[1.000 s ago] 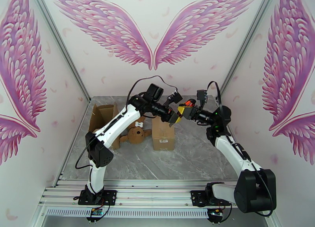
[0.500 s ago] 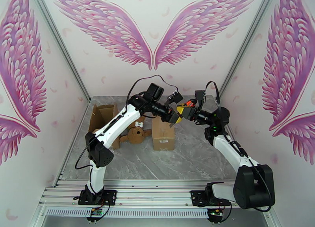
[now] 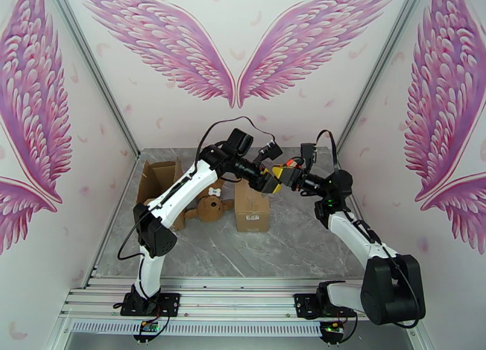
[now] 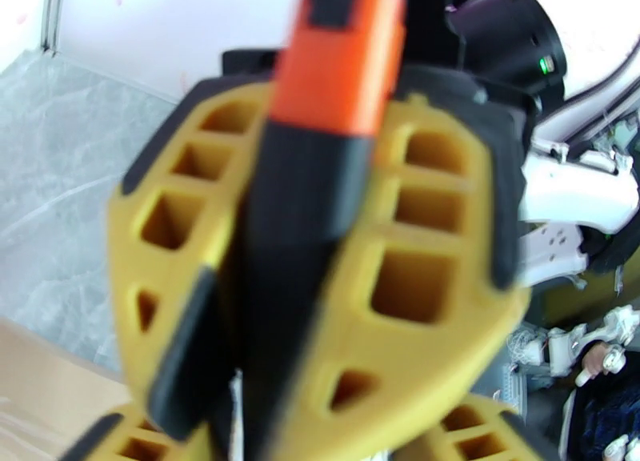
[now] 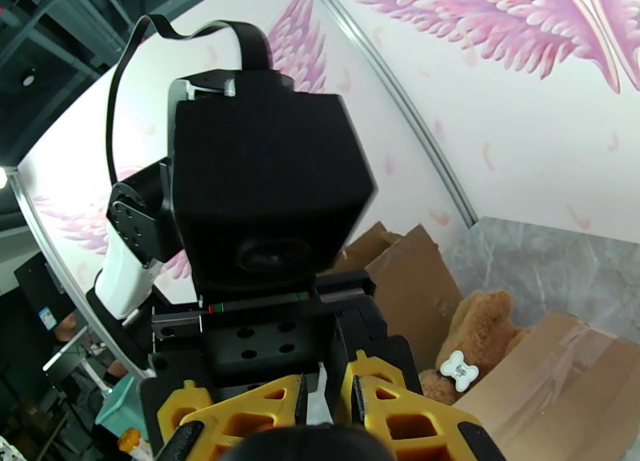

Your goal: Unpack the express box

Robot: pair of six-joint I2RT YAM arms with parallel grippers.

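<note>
Handover update from the remote seat. On the bench [image 3: 304,248], the express box [image 3: 251,206] stands mid-way back, and its tape looks unbroken from the right wrist cam. A teddy bear [image 3: 210,208] lies just beside its left face.

Above the box's far end the two arms meet nose to nose, and that's where things just changed. A second ago the left pincer [image 3: 269,184] was pinched narrow and the right one was coming in half open. Now the left pincer's own fingers [image 4: 472,434] stand wide apart at the bottom corners of its cam. The right pincer [image 4: 308,294] is clamped on the orange-and-black tool [image 4: 340,70], one yellow finger on each side of the handle. It looks like a box cutter to me, but I can't see a blade. So I'd call the swap done, and the right arm owns the tool.

That puts me at the start of the actual cutting, with nothing out of this box yet. Next I'd back the left arm off without bumping the tool.

Further back on the left an open carton [image 3: 159,181] stands with its flaps up.
</note>
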